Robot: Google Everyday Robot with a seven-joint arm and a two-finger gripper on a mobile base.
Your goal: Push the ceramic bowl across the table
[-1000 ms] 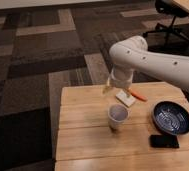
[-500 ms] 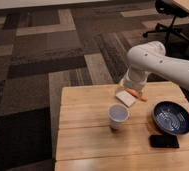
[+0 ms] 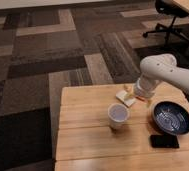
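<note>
On the table (image 3: 83,135), the bowl (image 3: 171,118) and cup (image 3: 118,116) sit empty; at the bowl's ten o'clock hangs the gripper (image 3: 145,96), grip impossible to tell.

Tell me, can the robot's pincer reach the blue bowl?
Probably yes. The pincer hangs above the table just past the ceramic bowl's rim, nothing standing between them; the white cup sits aside.

Navy ceramic bowl (image 3: 172,118) upright on the table (image 3: 88,145), pincer (image 3: 141,93) near its far rim.
</note>
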